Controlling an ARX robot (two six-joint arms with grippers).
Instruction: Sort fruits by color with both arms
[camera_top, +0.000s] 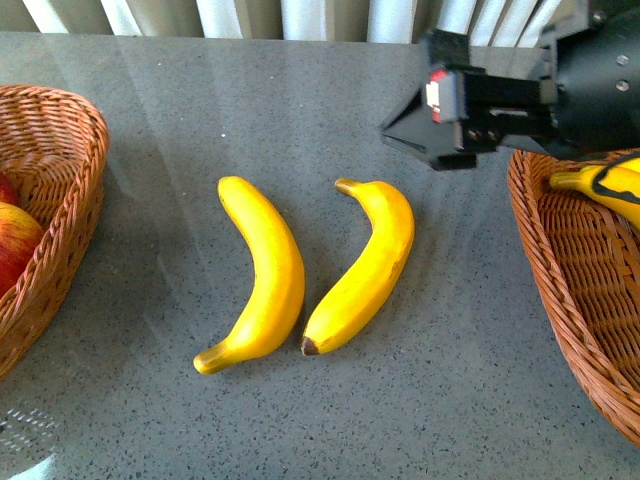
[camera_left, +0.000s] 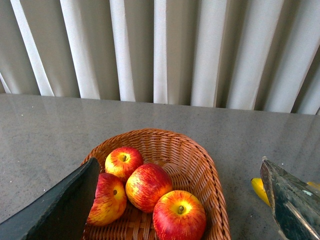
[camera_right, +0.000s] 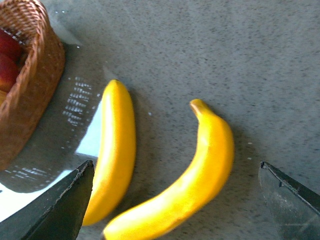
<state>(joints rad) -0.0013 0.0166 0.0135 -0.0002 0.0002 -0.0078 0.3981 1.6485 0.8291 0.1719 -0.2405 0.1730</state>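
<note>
The grey table (camera_top: 130, 130) lies under both grippers. The wicker basket (camera_top: 570, 290) with bananas in it sits below and behind the right arm (camera_top: 590, 90). The apple basket (camera_left: 200, 165) lies straight beneath the left gripper (camera_left: 180, 161), which is spread wide and empty above four red-and-yellow apples (camera_left: 147, 185).

The right gripper (camera_right: 175, 165) is also spread wide and holds nothing. It looks down on the two loose bananas. The nearer banana (camera_right: 200, 175) lies between its fingertips, and the farther banana (camera_right: 117, 150) is under the finger on the apple-basket side.

The step in hand looks like picking up the nearer banana for the banana basket. To do it well:

- **Centring:** shift the gripper so that only the nearer banana sits between the fingers.
- **Wrist angle:** turn the wrist so the jaws close across the banana's narrow width.
- **Grip point:** come down over the middle or the stem half, where the gap to the neighbour is wide. The two lower ends lie just beside each other, so a finger there would likely knock the other banana.
- **Closing:** close gently, since the smooth curved skin may slip.
</note>
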